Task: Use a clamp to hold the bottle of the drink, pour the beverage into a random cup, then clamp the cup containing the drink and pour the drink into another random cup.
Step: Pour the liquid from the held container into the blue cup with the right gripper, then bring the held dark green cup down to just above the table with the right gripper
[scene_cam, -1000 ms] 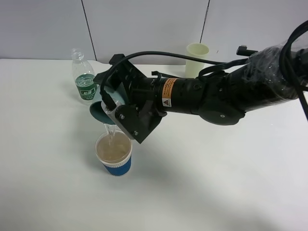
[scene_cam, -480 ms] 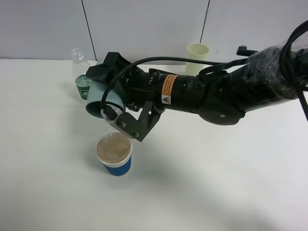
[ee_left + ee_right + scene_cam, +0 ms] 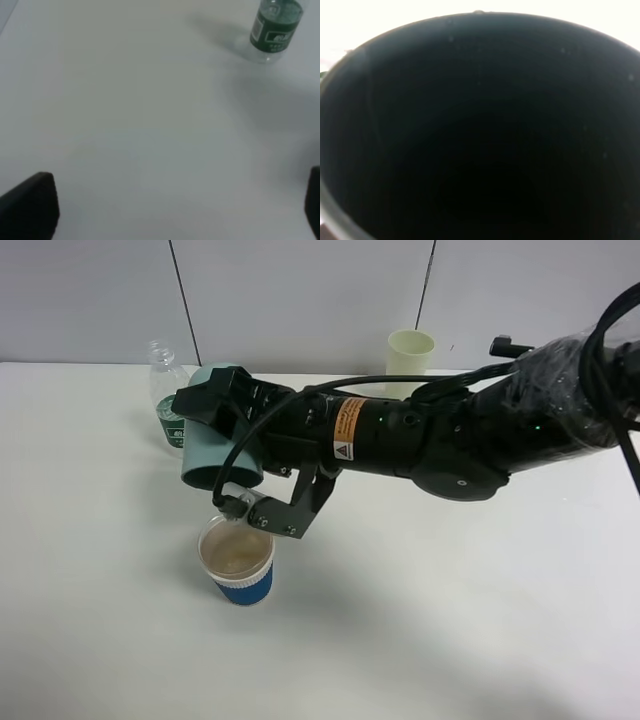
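My right gripper [image 3: 228, 412] is shut on the teal tumbler [image 3: 205, 455], the cup containing the drink, and holds it tipped steeply with its mouth down over the blue-sleeved paper cup [image 3: 240, 575]. Clear beverage [image 3: 234, 553] lies in the paper cup. The tumbler's dark inside [image 3: 480, 140] fills the right wrist view. The bottle [image 3: 163, 385] stands upright at the back left, partly behind the tumbler, and the left wrist view shows the bottle [image 3: 275, 30] too. My left gripper [image 3: 172, 207] is open above bare table, well away from the bottle.
A pale yellow-green tumbler [image 3: 410, 360] stands at the back near the wall. The right arm [image 3: 470, 435] stretches across the middle of the white table [image 3: 450, 620] from the right.
The right gripper has rolled the teal tumbler further over, raising its base. The stream into the paper cup has thinned to almost nothing. The left gripper's view gives no earlier frame.
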